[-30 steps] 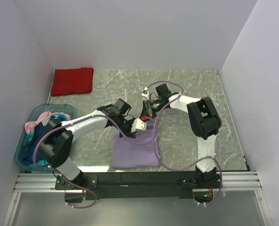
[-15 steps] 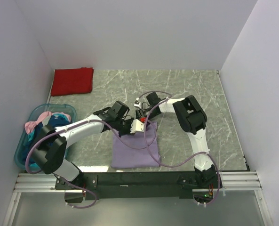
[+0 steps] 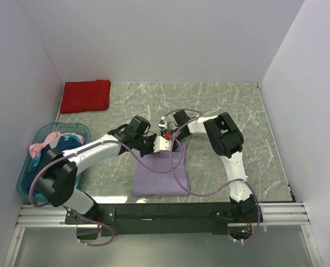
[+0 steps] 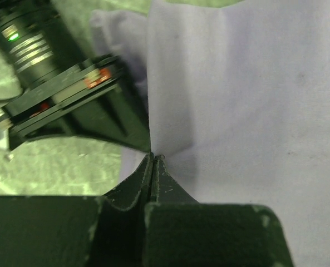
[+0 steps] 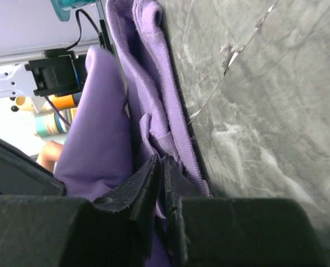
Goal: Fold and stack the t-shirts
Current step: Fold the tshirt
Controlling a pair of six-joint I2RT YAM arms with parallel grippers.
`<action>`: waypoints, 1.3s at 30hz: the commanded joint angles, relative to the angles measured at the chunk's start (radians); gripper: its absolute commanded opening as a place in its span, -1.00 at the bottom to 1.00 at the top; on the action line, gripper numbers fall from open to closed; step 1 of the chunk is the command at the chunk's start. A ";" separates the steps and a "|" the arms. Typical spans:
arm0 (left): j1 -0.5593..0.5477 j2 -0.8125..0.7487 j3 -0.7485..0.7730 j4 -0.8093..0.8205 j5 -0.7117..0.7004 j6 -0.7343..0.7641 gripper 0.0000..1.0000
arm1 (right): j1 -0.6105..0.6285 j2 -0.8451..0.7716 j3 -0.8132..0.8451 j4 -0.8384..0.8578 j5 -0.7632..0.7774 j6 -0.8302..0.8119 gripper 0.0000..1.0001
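Observation:
The light purple t-shirt lies partly folded on the table in front of the arms. My left gripper is shut on its far edge, pinching a fold of cloth at the fingertips. My right gripper is close beside it, shut on the shirt's ribbed edge. The two grippers nearly touch at the shirt's far edge. The red t-shirt lies folded at the far left corner. Pink, dark blue and teal shirts sit in the tub.
A translucent teal tub stands at the left, by the left arm. White walls enclose the marble table on three sides. The right arm's cable loops over the purple shirt.
The right gripper has come down beside the left gripper and both now meet at the purple shirt's far edge. The left gripper shifted slightly away from the bases.

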 commanded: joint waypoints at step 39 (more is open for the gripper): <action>0.077 0.109 0.034 0.249 -0.072 0.053 -0.59 | -0.034 -0.048 0.090 -0.202 0.134 -0.175 -0.63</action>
